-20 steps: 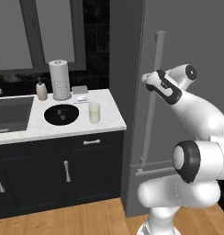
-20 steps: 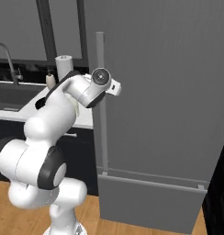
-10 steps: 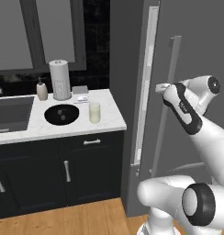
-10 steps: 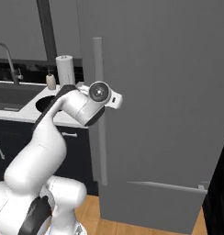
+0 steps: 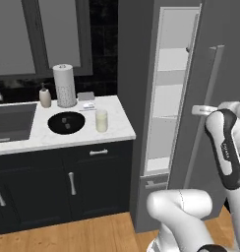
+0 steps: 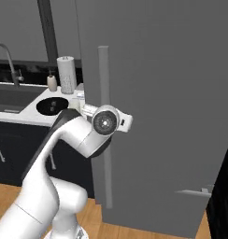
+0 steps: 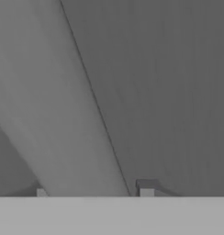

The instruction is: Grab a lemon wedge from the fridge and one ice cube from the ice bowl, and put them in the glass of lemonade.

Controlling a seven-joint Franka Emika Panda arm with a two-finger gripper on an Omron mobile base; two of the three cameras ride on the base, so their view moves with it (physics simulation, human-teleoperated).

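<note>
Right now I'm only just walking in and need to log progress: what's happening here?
The robot arm has its pincer at the long bar handle of the fridge. The fridge door stands partly open, and white inner shelves show through the gap. On the counter, the glass of lemonade stands beside the black ice bowl, both untouched. No lemon wedge can be made out yet.
</note>
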